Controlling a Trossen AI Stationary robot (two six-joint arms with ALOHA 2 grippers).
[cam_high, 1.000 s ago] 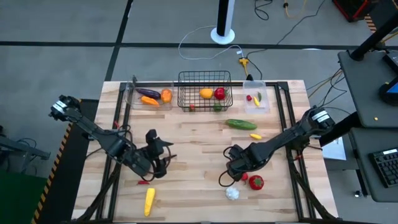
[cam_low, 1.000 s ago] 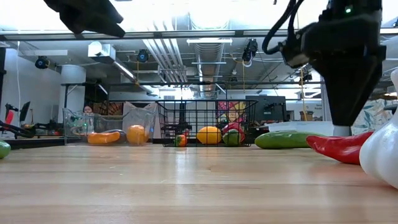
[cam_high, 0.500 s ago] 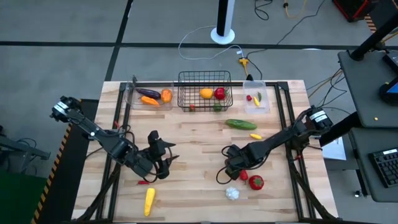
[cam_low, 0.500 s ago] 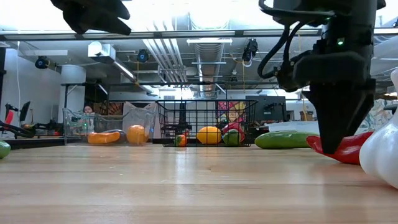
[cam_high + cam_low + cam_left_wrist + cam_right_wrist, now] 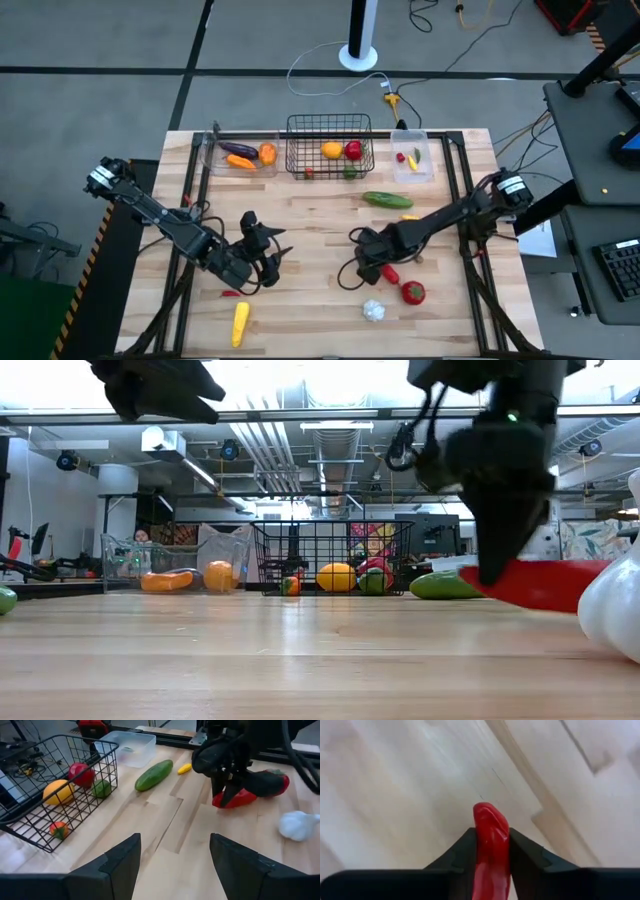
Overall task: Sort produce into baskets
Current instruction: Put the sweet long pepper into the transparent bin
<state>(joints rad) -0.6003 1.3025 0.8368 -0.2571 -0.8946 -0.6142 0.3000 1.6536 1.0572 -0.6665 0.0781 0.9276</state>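
Observation:
My right gripper (image 5: 368, 262) is at the table's middle right, shut on a long red pepper (image 5: 545, 582). My left gripper (image 5: 264, 262) hovers open above the table's near left, with nothing between its fingers (image 5: 120, 865). A green cucumber (image 5: 388, 200) and a small yellow pepper (image 5: 411, 218) lie on the table beyond the right gripper. A red tomato (image 5: 412, 293) and white garlic (image 5: 373, 311) lie on its near side. Corn (image 5: 240, 322) lies at the near left. My right gripper pinches the red pepper between its two fingers near the pepper's left end (image 5: 491, 837). The fingers come from above, pointing down. The rest of the pepper (image 5: 260, 785) reaches out toward the table's right, about level and a little above the wood.
Along the far edge stand a clear bin (image 5: 214, 150) holding an eggplant, a carrot and an orange piece, a black wire basket (image 5: 330, 124) with several pieces, and a smaller clear bin (image 5: 424, 158). Bare wood lies between the two grippers.
My right gripper has come down over the red pepper, shut on it and shifted a little toward the table's left. The pepper, which lay on the table, is now raised slightly and hangs about level.

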